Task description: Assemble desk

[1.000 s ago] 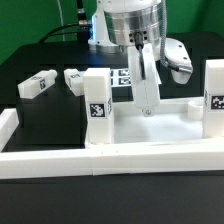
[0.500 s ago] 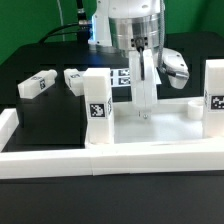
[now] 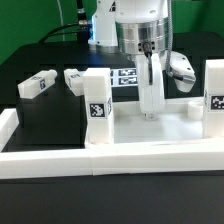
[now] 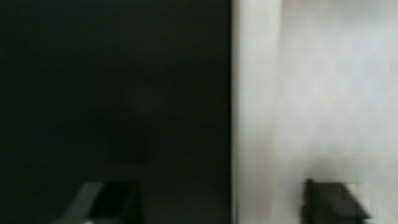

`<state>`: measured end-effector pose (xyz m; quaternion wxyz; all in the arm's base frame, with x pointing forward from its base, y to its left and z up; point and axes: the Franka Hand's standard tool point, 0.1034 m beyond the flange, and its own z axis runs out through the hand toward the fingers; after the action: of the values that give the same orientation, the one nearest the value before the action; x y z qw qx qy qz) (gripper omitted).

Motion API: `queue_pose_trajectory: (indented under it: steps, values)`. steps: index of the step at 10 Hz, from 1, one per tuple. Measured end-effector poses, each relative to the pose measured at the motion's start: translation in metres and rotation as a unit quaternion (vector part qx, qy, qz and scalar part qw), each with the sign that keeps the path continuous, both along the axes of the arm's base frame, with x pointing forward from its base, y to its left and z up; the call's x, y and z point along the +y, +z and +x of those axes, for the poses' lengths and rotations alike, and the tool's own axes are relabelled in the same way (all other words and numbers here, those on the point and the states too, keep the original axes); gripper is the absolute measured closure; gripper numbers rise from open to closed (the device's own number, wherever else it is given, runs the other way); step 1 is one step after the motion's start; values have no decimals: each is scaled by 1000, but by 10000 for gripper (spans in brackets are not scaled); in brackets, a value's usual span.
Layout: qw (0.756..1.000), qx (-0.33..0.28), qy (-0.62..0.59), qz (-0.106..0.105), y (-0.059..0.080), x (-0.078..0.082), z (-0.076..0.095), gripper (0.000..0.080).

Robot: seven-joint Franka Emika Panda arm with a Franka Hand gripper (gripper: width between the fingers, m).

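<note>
The white desk top lies on the black table with two tagged white legs standing on it, one at its left corner and one at its right corner. Two loose tagged legs lie on the table at the exterior view's left. My gripper points straight down with its fingertips low over the desk top's far part. In the wrist view my gripper shows two dark fingertips wide apart with nothing held; between them black table meets the white desk top.
A long white border rail runs along the front, and another rail piece stands at the left. The marker board lies flat behind the desk top. Bare black table lies left of the desk top.
My gripper has shifted a little toward the exterior view's right and slightly lower over the desk top. The legs and desk top have not moved.
</note>
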<state>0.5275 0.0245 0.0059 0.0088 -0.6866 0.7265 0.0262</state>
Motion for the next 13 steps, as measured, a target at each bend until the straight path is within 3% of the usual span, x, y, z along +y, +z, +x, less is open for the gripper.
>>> queue_pose_trajectory:
  steps: [1, 2, 3, 11, 13]
  values:
    - [1000, 0, 0, 0, 0, 0, 0, 574]
    - [1000, 0, 0, 0, 0, 0, 0, 574]
    - [1000, 0, 0, 0, 0, 0, 0, 736]
    - [1000, -5, 1, -1, 1, 0, 2, 748]
    - [999, -18, 32, -4, 4, -9, 4, 748]
